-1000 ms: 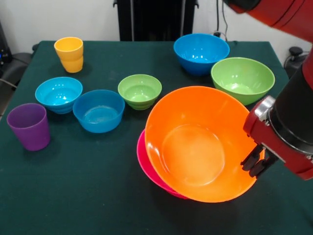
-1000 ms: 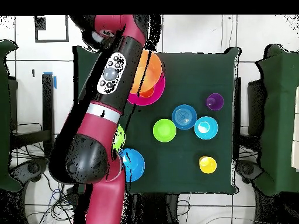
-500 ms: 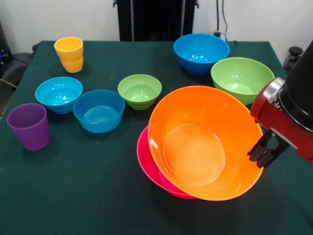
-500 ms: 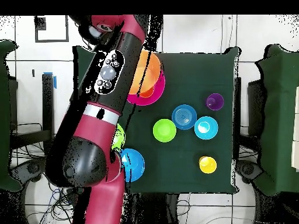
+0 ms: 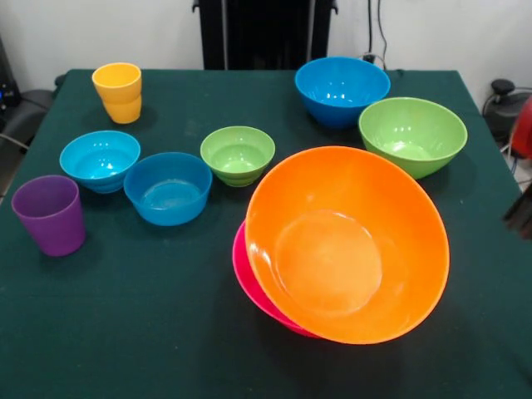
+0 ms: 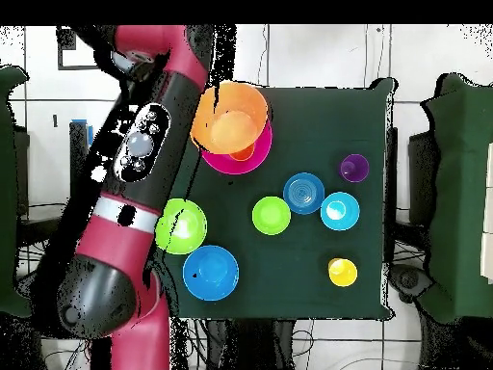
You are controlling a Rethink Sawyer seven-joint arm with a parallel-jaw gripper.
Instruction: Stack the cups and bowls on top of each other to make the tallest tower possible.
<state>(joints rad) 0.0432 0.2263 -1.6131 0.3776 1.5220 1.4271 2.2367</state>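
The large orange bowl (image 5: 345,245) rests tilted on the large pink bowl (image 5: 248,278), mouth toward the front camera; together they form the tower. From overhead the orange bowl (image 6: 229,118) covers most of the pink bowl (image 6: 254,160). My gripper (image 5: 524,218) is only a dark sliver at the front view's right edge, apart from the tower. The arm (image 6: 144,145) hides it from overhead. The yellow cup (image 5: 117,91) and purple cup (image 5: 50,214) stand at the left. The orange cup is hidden.
The medium green bowl (image 5: 411,135) and medium blue bowl (image 5: 342,88) stand behind the tower. The small green bowl (image 5: 238,154), small blue bowl (image 5: 168,187) and cyan bowl (image 5: 100,160) sit in a row at mid left. The table (image 5: 125,332) is dark green.
My gripper was at the orange bowl's right rim and has drawn away to the right, almost out of the front view. The orange bowl stays tilted on the pink bowl.
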